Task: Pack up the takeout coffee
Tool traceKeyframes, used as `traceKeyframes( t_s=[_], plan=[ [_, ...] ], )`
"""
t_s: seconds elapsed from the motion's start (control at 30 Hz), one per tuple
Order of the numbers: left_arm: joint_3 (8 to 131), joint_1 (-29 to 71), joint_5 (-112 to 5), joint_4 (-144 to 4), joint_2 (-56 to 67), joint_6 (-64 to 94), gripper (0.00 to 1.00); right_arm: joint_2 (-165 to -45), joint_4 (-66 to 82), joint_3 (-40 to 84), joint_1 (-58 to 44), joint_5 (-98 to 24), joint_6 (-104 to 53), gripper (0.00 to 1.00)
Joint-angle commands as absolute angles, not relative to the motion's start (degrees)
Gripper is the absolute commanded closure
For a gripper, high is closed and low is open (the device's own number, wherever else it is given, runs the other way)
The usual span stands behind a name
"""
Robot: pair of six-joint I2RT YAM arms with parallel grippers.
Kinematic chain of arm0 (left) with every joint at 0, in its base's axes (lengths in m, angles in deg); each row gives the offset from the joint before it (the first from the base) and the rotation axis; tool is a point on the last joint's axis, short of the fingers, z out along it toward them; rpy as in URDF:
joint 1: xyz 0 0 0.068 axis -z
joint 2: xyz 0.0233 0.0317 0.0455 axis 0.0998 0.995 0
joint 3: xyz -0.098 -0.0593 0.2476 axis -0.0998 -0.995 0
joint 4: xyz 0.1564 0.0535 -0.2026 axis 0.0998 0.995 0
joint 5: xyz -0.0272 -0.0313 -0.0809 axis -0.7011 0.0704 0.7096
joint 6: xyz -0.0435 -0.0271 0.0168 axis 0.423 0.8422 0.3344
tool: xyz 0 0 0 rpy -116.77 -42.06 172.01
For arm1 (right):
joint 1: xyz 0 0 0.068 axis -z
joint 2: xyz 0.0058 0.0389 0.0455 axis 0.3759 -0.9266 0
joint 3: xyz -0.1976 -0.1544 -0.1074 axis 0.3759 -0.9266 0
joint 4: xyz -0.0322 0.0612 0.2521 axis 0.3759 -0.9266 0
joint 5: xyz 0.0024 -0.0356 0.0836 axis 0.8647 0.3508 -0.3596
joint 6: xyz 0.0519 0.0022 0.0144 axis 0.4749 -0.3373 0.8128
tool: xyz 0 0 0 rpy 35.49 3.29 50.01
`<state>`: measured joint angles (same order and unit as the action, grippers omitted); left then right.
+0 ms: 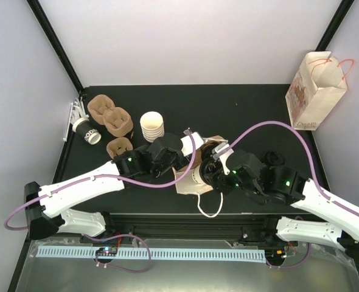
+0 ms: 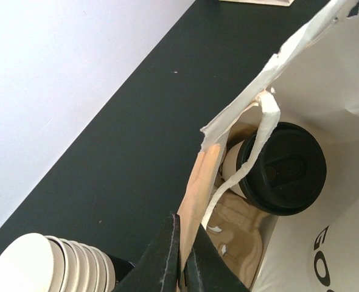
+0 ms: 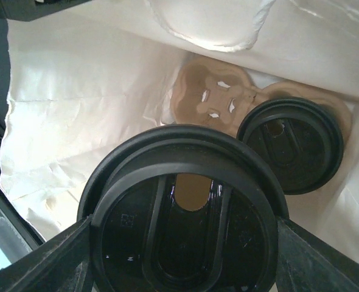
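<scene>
From above, the left gripper (image 1: 181, 159) pinched the rim of the open white paper bag (image 1: 185, 181), and the right gripper (image 1: 209, 173) reached into its mouth. At the left wrist, those jaws pressed together on the torn edge; a black-lidded white paper cup (image 2: 283, 167) sat inside. At the right wrist, the jaws clamped a second lidded cup (image 3: 185, 207), upright, with the brown moulded-pulp carrier (image 3: 219, 97) straight beyond it.

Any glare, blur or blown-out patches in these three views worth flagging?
Top external: evenly lit and sharp, no glare on the dark table. Left wrist: the white bag is washed out inside; the left pincer on its edge is soft. Right wrist: the lidded cup in the right pincer fills the foreground, glossy.
</scene>
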<state>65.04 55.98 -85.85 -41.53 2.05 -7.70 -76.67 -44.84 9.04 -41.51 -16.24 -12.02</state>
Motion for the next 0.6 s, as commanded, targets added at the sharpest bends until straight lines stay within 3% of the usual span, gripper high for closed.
traceKeyframes(
  t_s=[0.0,0.57],
  plan=[
    [64.9,57.1,-88.4,-44.3,0.5,-6.4,0.98,-75.8,-43.2,7.5,-42.4,-18.0,-10.2,0.46],
    [60.4,62.4,-93.0,-44.6,-2.4,-3.7,0.98,-75.3,-38.7,-0.4,-50.9,-8.8,-5.2,0.46]
  ],
)
